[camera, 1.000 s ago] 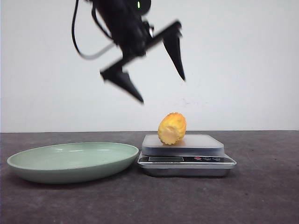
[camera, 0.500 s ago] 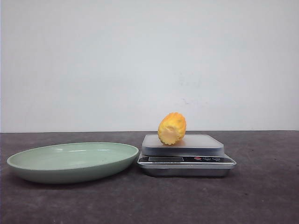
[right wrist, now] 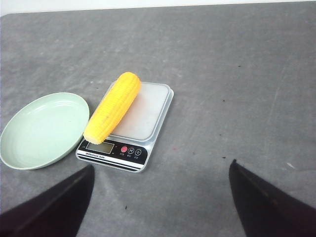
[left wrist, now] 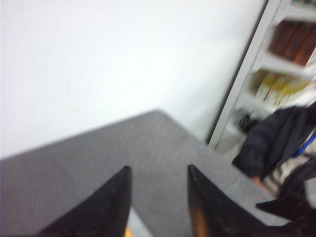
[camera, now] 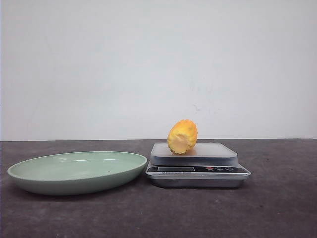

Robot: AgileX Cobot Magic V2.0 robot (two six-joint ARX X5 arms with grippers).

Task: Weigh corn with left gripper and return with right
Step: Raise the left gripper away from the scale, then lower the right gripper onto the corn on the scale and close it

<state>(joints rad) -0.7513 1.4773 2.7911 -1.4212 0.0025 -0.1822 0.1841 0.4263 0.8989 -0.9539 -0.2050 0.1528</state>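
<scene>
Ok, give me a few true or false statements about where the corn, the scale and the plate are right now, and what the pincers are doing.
1. The corn lies on the scale. True.
2. The corn is in the plate. False: the plate holds nothing; the corn is on the scale beside it.
3. The right pincer is shut on the corn. False: it is open, apart from the corn and holding nothing.
4. In the front view the plate is left of the scale. True.
5. The left pincer is open. True: there is a gap between its fingers.
6. The corn stands upright on its cut end. False: it lies on its side.
</scene>
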